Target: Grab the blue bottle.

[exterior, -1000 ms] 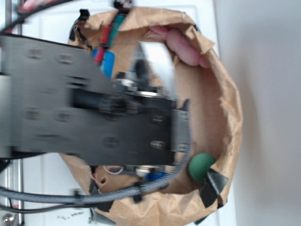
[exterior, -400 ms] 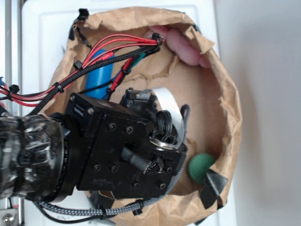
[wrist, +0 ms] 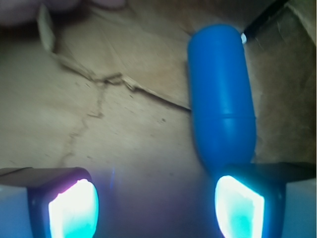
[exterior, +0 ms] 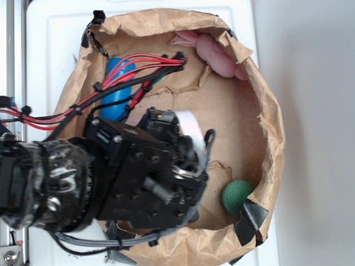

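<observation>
The blue bottle [exterior: 113, 105] lies on the brown paper floor at the upper left of the bag, partly crossed by red and black cables. In the wrist view the blue bottle [wrist: 221, 94] lies lengthwise just ahead of the right finger [wrist: 237, 206], its near end hidden behind that finger. My gripper [wrist: 156, 201] is open, with only bare paper between the glowing pads. In the exterior view the black wrist block [exterior: 144, 177] hides the fingers.
The crumpled brown paper bag [exterior: 272, 133] walls in the whole area. A pink plush [exterior: 213, 52] rests against the far rim. A green ball [exterior: 237, 195] sits at the lower right next to a black clip [exterior: 250, 219].
The arm has shifted down and left in the exterior view, and more of the blue bottle shows behind the cables.
</observation>
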Controlling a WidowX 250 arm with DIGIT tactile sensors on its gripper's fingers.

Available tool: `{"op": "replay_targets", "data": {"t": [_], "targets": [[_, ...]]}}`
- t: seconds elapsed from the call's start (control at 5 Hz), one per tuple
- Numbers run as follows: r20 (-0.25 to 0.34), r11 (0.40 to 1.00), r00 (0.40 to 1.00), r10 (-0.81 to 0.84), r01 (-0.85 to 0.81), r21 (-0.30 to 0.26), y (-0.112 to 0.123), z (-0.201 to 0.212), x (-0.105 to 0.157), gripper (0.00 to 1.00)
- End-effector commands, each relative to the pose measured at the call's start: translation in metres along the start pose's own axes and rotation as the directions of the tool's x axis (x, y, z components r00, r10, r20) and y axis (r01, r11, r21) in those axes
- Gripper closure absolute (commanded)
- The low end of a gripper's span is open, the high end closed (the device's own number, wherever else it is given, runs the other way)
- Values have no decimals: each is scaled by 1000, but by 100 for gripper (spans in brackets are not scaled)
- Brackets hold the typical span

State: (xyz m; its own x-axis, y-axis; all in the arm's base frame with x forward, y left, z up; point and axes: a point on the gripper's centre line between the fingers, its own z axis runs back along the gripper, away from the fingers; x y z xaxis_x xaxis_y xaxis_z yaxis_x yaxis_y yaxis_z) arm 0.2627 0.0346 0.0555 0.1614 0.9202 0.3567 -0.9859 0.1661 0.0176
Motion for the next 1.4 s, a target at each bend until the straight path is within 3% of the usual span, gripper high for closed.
{"op": "replay_targets", "data": {"t": [0.0,0.4,0.8,1.0,1.2], "targets": [[-107,991,994,-29,15,-135,44,-12,40,0],[-64,993,997,-39,32,-112,46,-21,40,0],[-32,984,997,-72,66,-162,56,-35,44,0],[-77,970,989,-128,109,-219,51,-51,40,0],[-57,973,992,-114,100,-209,48,-48,35,100]]}}
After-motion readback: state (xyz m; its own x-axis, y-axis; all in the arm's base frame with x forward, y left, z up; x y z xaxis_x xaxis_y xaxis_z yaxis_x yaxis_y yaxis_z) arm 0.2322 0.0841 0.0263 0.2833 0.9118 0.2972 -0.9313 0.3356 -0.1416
